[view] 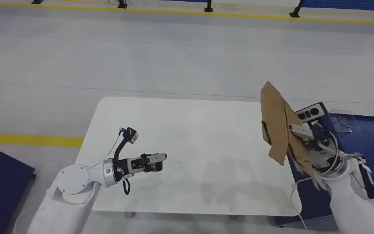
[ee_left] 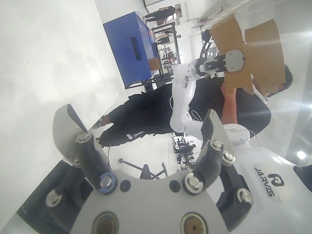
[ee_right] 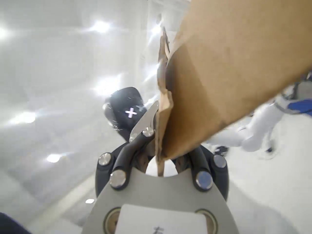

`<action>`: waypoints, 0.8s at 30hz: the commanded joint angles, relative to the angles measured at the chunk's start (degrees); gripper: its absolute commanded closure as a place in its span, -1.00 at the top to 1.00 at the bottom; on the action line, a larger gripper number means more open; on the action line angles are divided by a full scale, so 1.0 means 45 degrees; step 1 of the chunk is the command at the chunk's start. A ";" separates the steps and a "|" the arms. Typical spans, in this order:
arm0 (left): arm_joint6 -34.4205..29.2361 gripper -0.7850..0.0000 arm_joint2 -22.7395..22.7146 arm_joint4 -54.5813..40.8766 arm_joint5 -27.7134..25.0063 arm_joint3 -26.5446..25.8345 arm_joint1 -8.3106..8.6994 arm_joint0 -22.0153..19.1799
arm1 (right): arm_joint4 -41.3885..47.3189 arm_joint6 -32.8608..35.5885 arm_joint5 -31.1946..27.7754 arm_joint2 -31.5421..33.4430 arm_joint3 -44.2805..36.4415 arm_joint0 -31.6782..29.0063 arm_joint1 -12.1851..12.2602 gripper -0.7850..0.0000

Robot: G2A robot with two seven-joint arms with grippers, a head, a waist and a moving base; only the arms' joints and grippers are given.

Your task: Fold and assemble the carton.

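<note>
Right pincer [ee_right: 163, 125] clamps the flattened carton [ee_right: 231, 62] upright.

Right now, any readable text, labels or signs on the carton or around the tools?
"+": white sign on the dark housing behind the right tool.
white label on the right tool's mount: cut by the frame edge, unreadable.
carton: no print on the faces shown.
left tool: no markings seen.
</note>
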 commanded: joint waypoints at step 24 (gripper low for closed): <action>0.0000 1.00 0.0000 0.0000 0.0000 0.0000 0.0000 0.0000 | 0.9399 -0.3415 0.9735 -0.3494 0.2132 0.1971 0.0524 -1.00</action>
